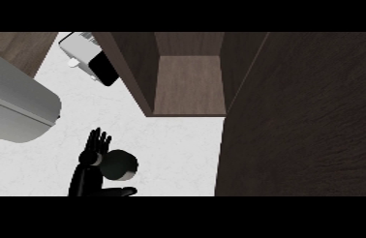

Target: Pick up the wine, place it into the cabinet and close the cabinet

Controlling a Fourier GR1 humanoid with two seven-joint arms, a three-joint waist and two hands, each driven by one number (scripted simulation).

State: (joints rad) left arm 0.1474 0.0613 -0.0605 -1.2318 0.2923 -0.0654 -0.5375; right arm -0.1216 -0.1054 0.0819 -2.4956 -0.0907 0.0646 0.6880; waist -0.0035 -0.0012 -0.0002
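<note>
Near the lower left of the head view, on the white table (178,145), stands the wine (120,165), a dark bottle seen almost straight from above as a round black shape with a paler patch on its near side. The left hand (95,146) is at the bottle's left side, touching it or just beside it, with its fingers straight and pointing away from the robot and its thumb (123,191) reaching along the view's lower edge below the bottle; whether it truly has hold of the wine cannot be told, since the fingers do not look curled round it. Farther up the table is the cabinet (187,82), its brown inside shelf in plain sight, well apart from the bottle. Its wide dark door (293,116) stands open and fills the right side of the view. At the upper left lie a grey appliance (25,109) and a small white and black device (89,55). The right hand shows nowhere.
</note>
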